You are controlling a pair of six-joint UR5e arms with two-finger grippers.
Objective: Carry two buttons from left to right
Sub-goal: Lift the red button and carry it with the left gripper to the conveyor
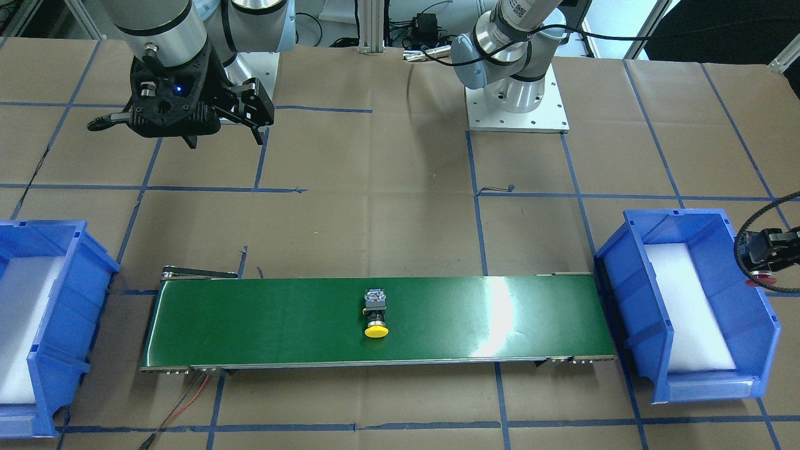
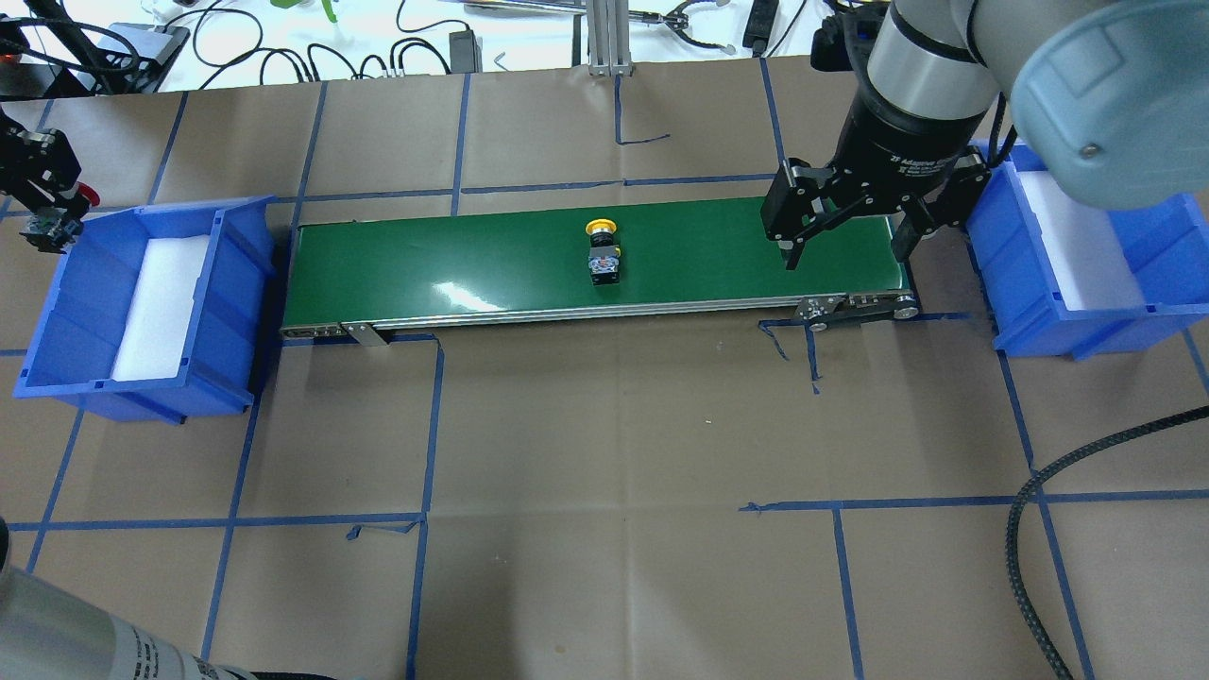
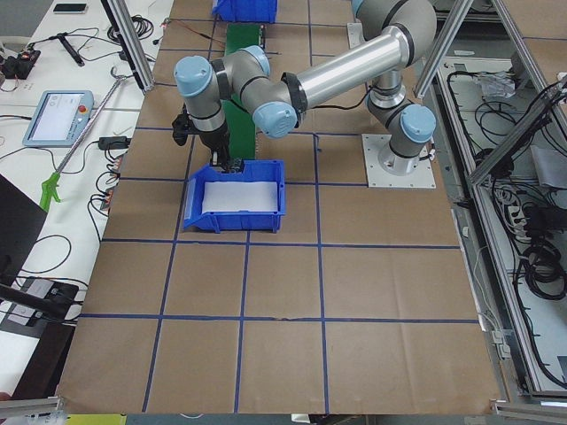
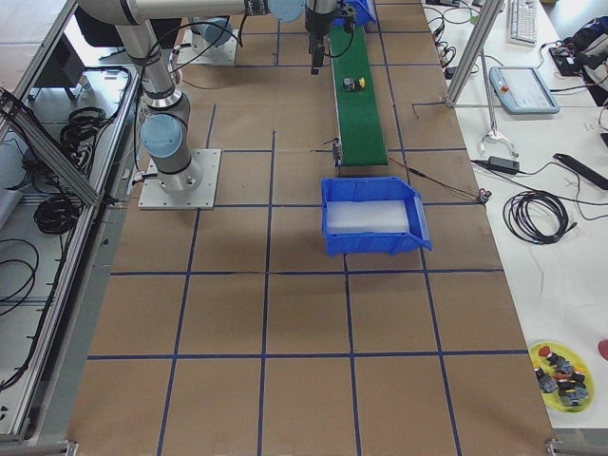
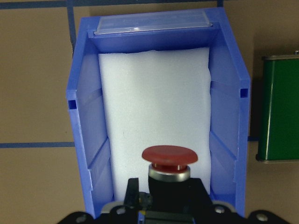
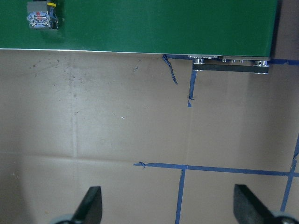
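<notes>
- Jaws of the right gripper [image 2: 845, 260] stand wide and empty, high beside the right end of the belt [image 2: 453, 264].
- Mid-belt lies the yellow button [image 2: 603, 253], at that gripper's 9 o'clock in the overhead view, long axis across the belt, cap toward 12; the right arm is nearer.
- Farthest, the left gripper [image 2: 55, 210] clamps the red button [image 5: 169, 156] by the left bin [image 5: 84, 116].
</notes>
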